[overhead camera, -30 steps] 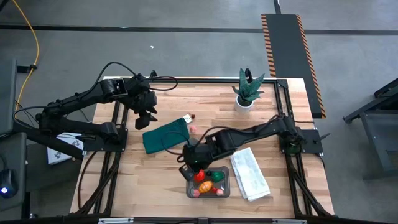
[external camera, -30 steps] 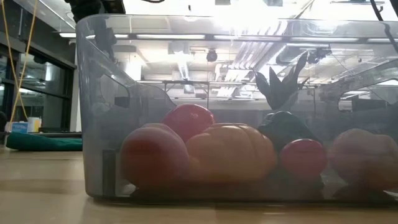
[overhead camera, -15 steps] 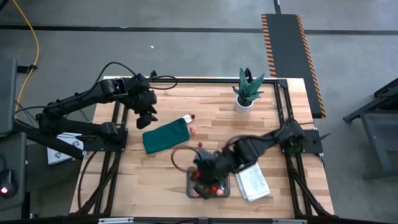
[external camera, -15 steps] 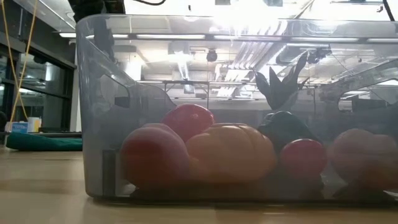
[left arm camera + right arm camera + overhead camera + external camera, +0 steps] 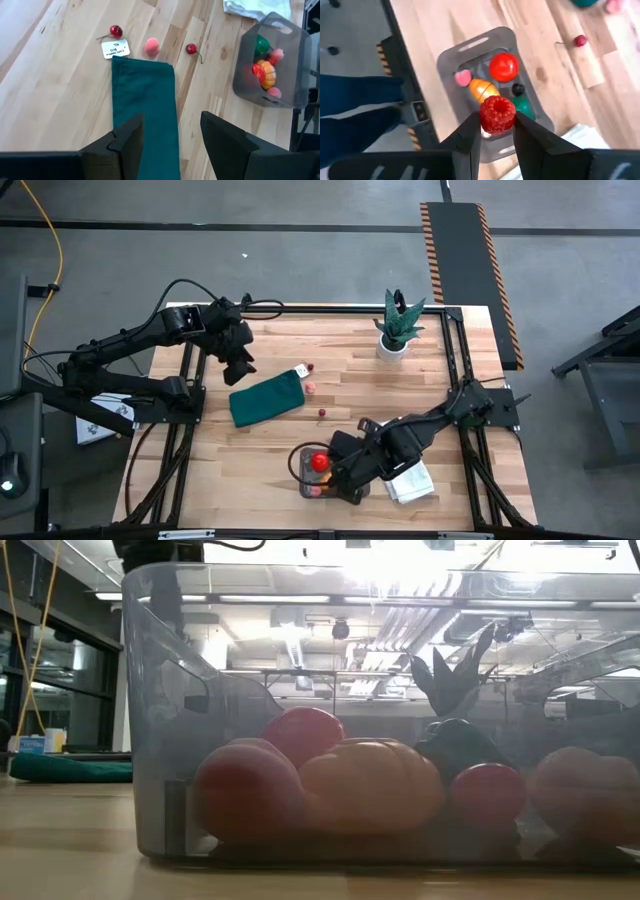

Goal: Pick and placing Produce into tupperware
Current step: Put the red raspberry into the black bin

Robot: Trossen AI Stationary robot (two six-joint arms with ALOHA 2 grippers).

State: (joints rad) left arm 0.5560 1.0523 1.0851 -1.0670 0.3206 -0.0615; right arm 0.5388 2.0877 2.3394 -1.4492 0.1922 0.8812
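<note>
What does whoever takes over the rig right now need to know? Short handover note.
Right gripper: shut on a raspberry, above the tupperware at the table's front edge.
Left gripper: open, empty, above the green cloth at the back left.
Done: tomato, orange pumpkin, a green piece and pink pieces are in the tupperware.
Left: drop the raspberry in. Then collect the two cherries and the pink piece lying on the wood by the cloth.
</note>
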